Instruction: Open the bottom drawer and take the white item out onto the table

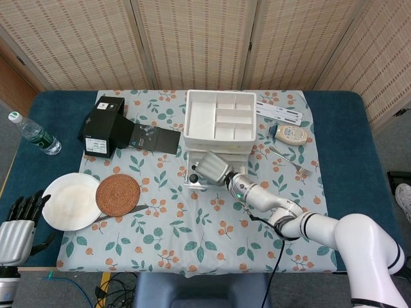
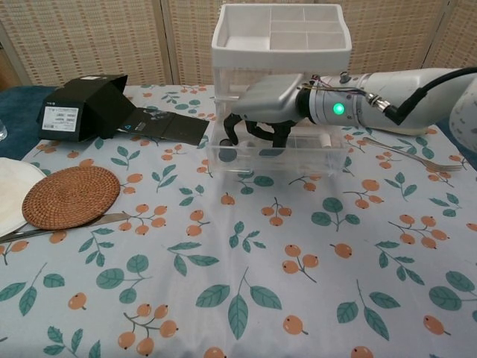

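The clear plastic bottom drawer (image 2: 279, 156) of the white drawer unit with a divided top tray (image 2: 280, 36) stands pulled out toward the near side of the tabletop (image 2: 246, 261), which is covered by a cloth printed with leaves and orange berries. The right robot hand (image 2: 262, 104) reaches in from the right and hangs over the open drawer with its dark fingers (image 2: 237, 127) curled downward into the left part of it; whether they have hold of anything cannot be told. In the head view the same right robot hand (image 1: 213, 168) sits just in front of the unit. The white item (image 2: 322, 139), a small white roll-like piece, lies in the right part of the drawer, apart from the fingers. A small dark round object (image 2: 227, 154) lies at the drawer's left end.

The left robot hand (image 1: 18, 230) is at the near left edge, off the cloth, fingers spread and holding nothing.

On the left of the tabletop lie a round woven brown coaster (image 2: 71, 196) overlapping a white plate (image 1: 67, 200), and farther back an open black cardboard box (image 2: 86, 106). A metal fork (image 2: 410, 155) lies to the right of the drawer, and a clear water bottle (image 1: 33, 133) at the far left.
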